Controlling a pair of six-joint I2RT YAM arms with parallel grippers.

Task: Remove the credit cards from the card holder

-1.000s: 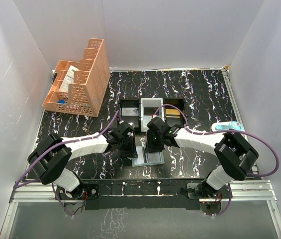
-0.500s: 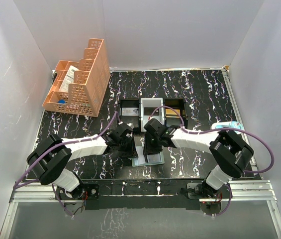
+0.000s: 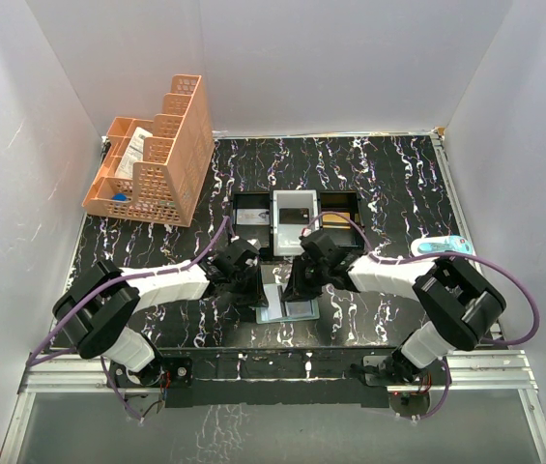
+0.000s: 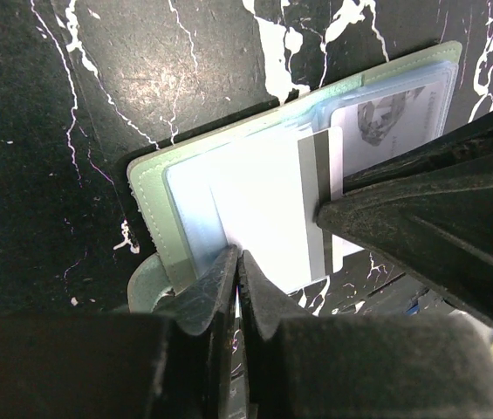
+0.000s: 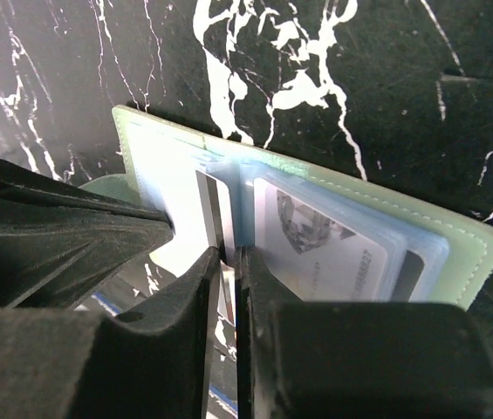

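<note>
- My left gripper (image 4: 237,262) has its jaws shut. The tips meet at the left edge of the holder (image 4: 153,209), on the panel where the white card (image 4: 259,218) lies. A pale sliver shows between the fingers, and I cannot tell whether anything is pinched there.
- My right gripper (image 5: 227,262) has its jaws almost together, with only a slit left. The card's striped edge runs into that slit, but I cannot tell whether the pads press on it.
- The two grippers face each other across the card, each reaching in from its own side of the holder, tips close together.
- The card is white with a grey stripe and lies on top of the holder's clear sleeves, by the fold.
- A second card (image 4: 386,122), with a printed picture, sits inside the sleeve of the other panel.
- A pale green strap (image 4: 144,286) curls off the holder's edge, just beside my left fingers.
- The holder lies open and flat on the marbled table (image 3: 388,174), between my grippers.
- The tray (image 3: 295,220) stands just beyond the holder.
- The orange organiser (image 3: 152,164) stands well apart from the holder, in the far left corner.
</note>
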